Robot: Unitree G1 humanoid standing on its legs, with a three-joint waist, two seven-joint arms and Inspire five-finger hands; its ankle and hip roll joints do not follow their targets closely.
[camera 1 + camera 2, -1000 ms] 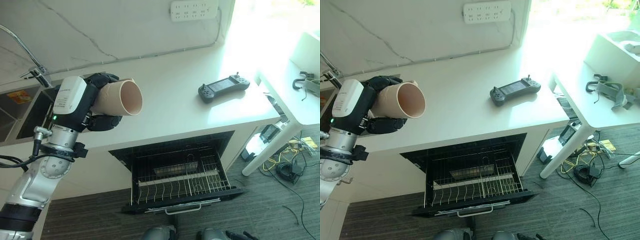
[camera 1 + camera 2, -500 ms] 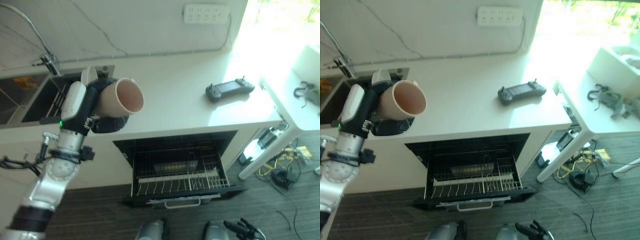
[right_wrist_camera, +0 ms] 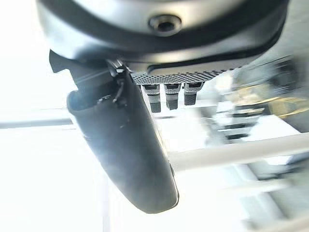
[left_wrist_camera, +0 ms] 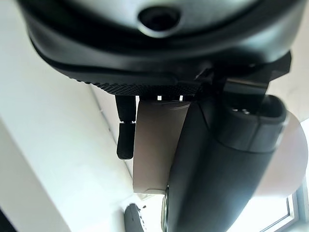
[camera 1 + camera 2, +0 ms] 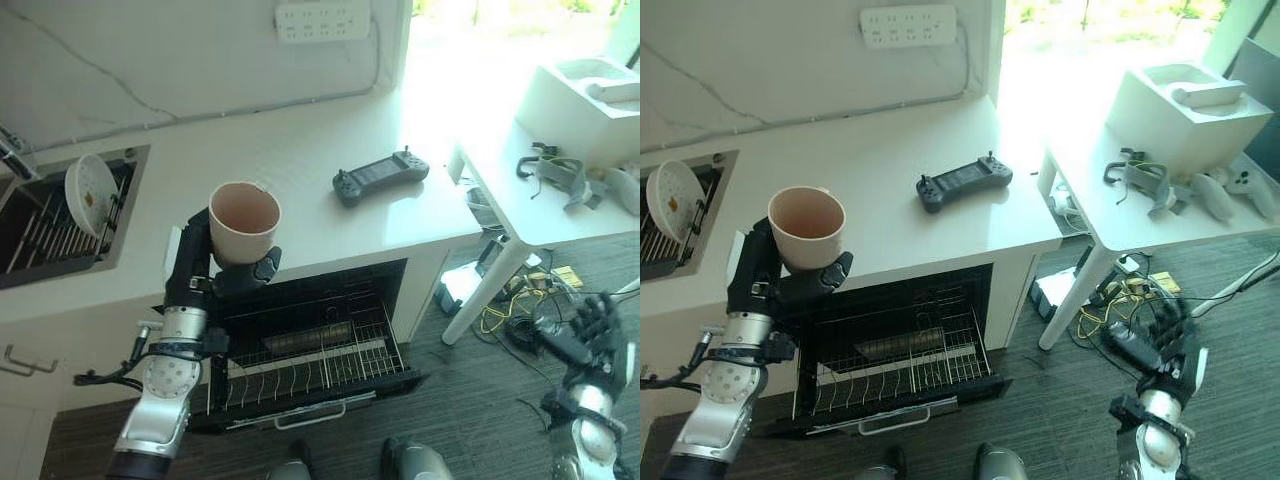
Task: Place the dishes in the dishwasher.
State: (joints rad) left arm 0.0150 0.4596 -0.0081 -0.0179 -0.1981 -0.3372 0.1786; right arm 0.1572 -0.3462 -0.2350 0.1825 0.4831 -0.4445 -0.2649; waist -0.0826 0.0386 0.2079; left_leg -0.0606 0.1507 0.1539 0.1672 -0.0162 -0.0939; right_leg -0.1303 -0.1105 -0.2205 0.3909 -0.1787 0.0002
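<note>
My left hand [image 5: 205, 268] is shut on a beige cup [image 5: 243, 217], thumb on one side and fingers on the other. The cup is upright with its mouth up and looks empty. It hangs at the counter's front edge, above the left part of the open dishwasher [image 5: 310, 362], whose wire rack is pulled out. In the left wrist view the cup [image 4: 154, 140] sits between the thumb [image 4: 227, 164] and the fingers [image 4: 124, 137]. A white plate [image 5: 88, 187] stands on edge in the sink rack at far left. My right hand [image 5: 1168, 338] hangs open at about counter height, in front of the table at right.
A dark handheld controller [image 5: 380, 177] lies on the white counter [image 5: 300, 150]. A white table [image 5: 545, 215] with headsets and a white box stands to the right. Cables [image 5: 510, 315] lie on the floor beneath it. A power strip [image 5: 323, 17] is on the wall.
The camera has shifted. The cup has turned from lying sideways to upright and has come down toward the counter's front edge. My right hand has come into view at lower right.
</note>
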